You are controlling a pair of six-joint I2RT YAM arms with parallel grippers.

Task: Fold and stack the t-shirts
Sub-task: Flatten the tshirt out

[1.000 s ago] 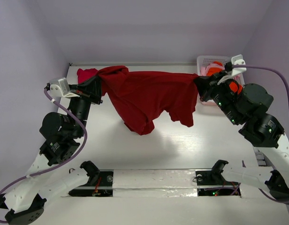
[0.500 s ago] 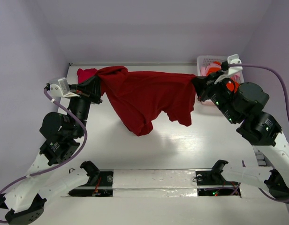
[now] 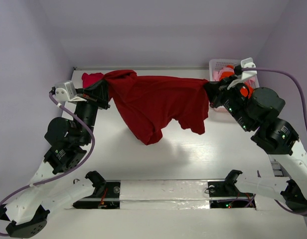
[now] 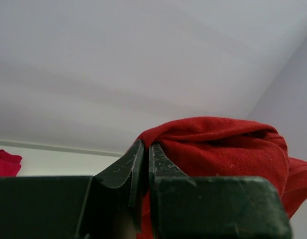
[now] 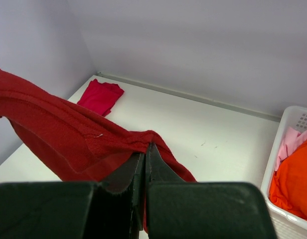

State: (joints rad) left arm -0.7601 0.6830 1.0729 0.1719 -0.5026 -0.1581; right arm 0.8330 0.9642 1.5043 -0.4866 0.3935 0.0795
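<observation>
Both my arms stayed nearly still; left tool (image 3: 107, 92) and right tool (image 3: 210, 90) clench the red shirt (image 3: 158, 104) spread aloft. Next, lay it flat on the tabletop (image 3: 203, 154).

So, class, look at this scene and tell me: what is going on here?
Two robot arms hold a dark red t-shirt stretched between them above the table. The left gripper is shut on one end, the right gripper on the other, and the middle sags. A crimson-pink shirt lies at the table's far left corner. An orange shirt and a pale pink shirt sit in the white basket at the far right.
</observation>
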